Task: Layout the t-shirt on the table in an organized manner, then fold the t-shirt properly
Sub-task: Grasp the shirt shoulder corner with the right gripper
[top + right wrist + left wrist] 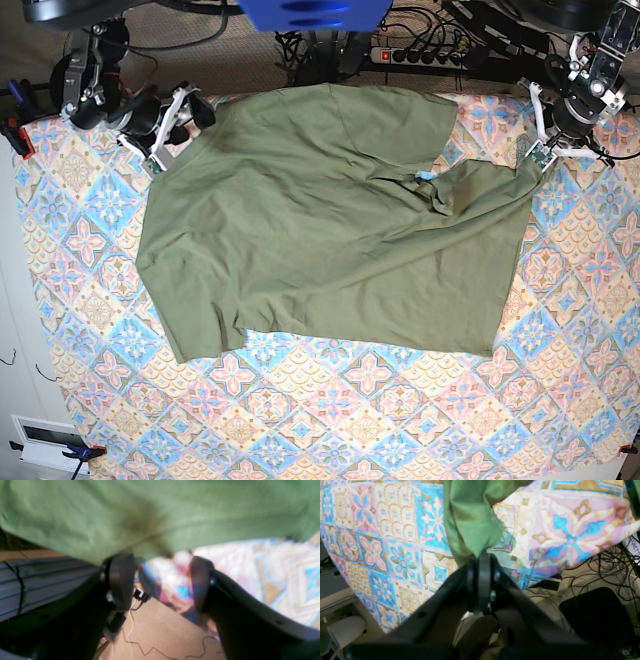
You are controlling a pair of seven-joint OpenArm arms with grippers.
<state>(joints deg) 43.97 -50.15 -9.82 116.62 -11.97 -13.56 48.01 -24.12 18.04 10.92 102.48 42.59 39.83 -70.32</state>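
The olive-green t-shirt point(330, 230) lies spread over the middle and far part of the table point(360, 420), with a rumpled fold near its far right. My left gripper point(538, 155) is shut on the shirt's far-right corner, and in the left wrist view its jaws point(481, 555) pinch a bunched tail of the t-shirt point(470, 517) above the table point(395, 542). My right gripper point(165, 125) stands open at the shirt's far-left corner. In the right wrist view the right gripper point(160, 580) holds nothing, and the t-shirt point(160, 512) hangs just beyond its fingertips.
A power strip point(420, 55) and tangled cables lie behind the table's far edge. A blue object point(310, 12) sits at the top centre. Clamps point(15, 135) hold the cloth at the left edge. Past the table's edge are a black seat point(597, 615) and floor cables.
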